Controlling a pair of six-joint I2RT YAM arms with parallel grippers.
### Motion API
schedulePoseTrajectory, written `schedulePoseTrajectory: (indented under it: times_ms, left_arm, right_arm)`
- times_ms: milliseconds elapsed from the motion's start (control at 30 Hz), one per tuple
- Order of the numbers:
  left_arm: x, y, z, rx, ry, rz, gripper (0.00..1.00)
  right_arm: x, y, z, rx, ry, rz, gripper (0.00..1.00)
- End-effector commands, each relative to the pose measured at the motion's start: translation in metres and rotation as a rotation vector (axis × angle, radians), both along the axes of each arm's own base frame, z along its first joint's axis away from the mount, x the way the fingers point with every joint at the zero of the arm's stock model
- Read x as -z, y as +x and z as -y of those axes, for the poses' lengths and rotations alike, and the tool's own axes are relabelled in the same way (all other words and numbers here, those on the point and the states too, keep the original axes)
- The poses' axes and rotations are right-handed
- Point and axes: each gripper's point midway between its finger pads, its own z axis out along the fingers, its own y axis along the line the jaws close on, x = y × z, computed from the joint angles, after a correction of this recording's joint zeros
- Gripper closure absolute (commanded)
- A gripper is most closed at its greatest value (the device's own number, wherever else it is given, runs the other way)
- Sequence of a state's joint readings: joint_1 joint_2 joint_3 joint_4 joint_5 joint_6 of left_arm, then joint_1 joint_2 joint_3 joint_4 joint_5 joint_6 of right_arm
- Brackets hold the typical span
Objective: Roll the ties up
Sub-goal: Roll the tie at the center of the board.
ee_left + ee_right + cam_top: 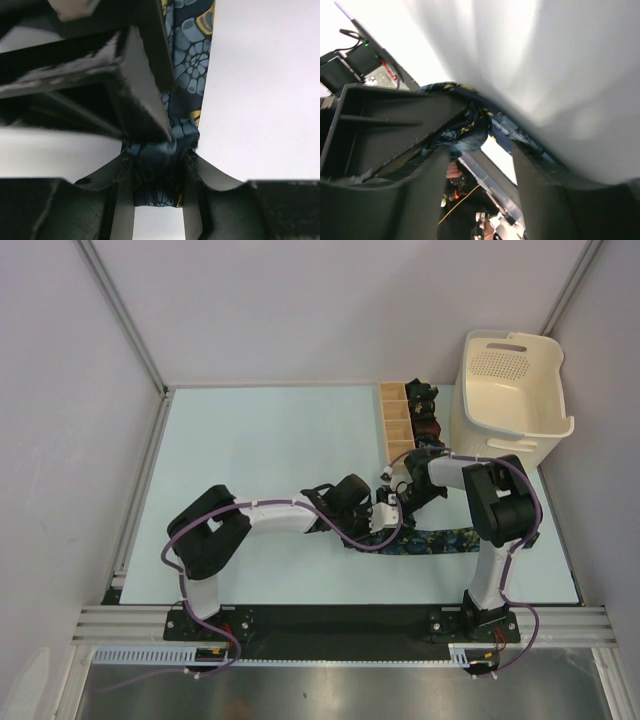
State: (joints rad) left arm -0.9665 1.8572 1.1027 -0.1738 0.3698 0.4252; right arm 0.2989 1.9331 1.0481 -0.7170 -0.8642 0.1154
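Observation:
A navy tie with a blue, teal and yellow floral pattern [440,540] lies across the table near its front. My left gripper [385,518] is at its left part. In the left wrist view this gripper [159,175] is shut on a bunched fold of the tie [160,160], and the rest of the tie [187,60] runs away flat. My right gripper [395,485] reaches in from the right, just behind it. In the right wrist view it [480,150] stands open, with the bunched tie [465,127] at its fingertips. Small dark coiled ties [420,412] sit beside the wooden box.
A tan wooden divided box [394,425] stands at the back right. A cream plastic basket [510,390] stands right of it. The two grippers are close together, and the left gripper's black body [385,125] fills the left of the right wrist view.

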Motion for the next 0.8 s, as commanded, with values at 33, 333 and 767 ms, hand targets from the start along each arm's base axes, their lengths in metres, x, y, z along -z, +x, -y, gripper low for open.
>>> schedulePoseTrajectory:
  times_ms: [33,333,767]
  left_arm:
    - [0.015,-0.003,-0.042,-0.014,0.156,0.026,0.81]
    - [0.022,0.002,-0.073,-0.061,0.260,0.015,0.83]
    - [0.026,0.002,-0.080,-0.042,0.268,-0.018,0.81]
  right_arm:
    - [-0.008,0.035,-0.004,0.011,-0.010,0.151,0.34]
    - [-0.035,0.037,-0.025,0.040,0.135,0.127,0.37]
    - [-0.046,0.020,-0.051,0.009,0.211,0.121,0.47]
